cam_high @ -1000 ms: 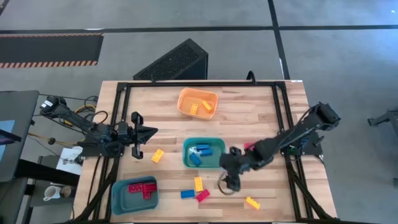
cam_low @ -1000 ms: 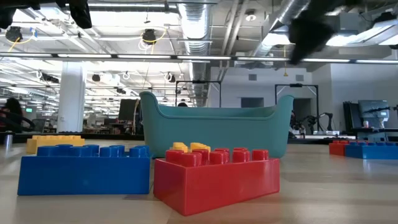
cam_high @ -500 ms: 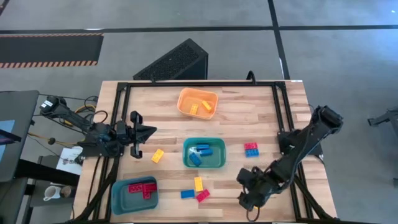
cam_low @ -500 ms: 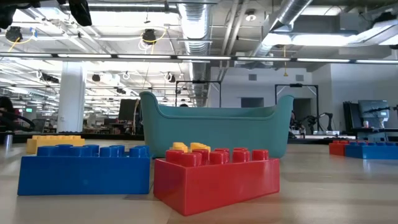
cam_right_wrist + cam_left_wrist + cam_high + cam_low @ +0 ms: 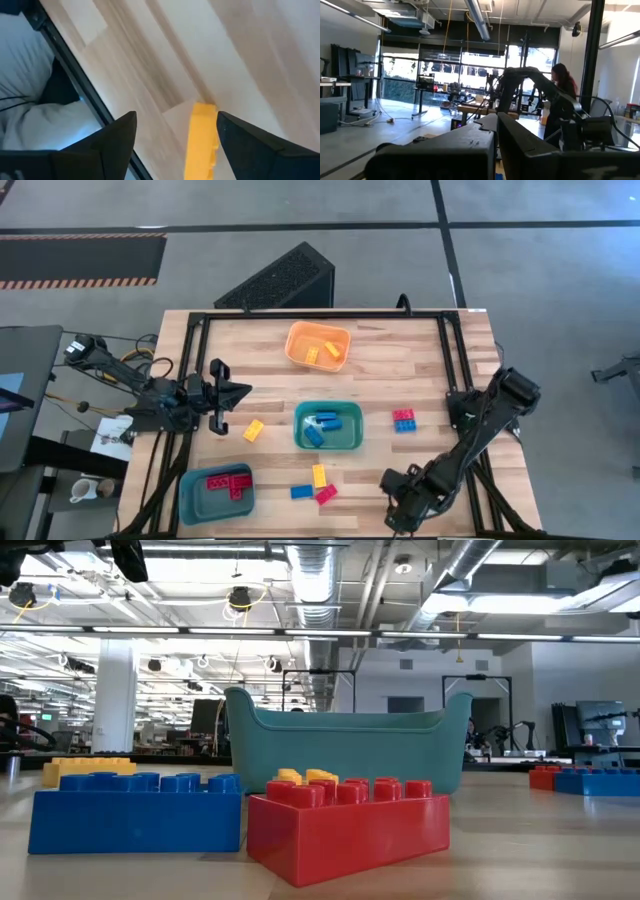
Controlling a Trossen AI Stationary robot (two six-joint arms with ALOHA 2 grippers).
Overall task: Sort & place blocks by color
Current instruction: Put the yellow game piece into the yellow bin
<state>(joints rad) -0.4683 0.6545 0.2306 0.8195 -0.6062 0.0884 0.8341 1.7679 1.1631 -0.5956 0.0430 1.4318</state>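
High view: the orange bin (image 5: 318, 344) holds yellow blocks, the teal bin (image 5: 328, 426) blue ones, the blue bin (image 5: 217, 490) red ones. Several blocks lie loose on the worktop (image 5: 400, 370), so sorting is partly done. The left hand (image 5: 222, 397) waits, shut.

Right wrist view: the right hand (image 5: 175, 145), wide, straddles a yellow block (image 5: 201, 140), not yet gripped.
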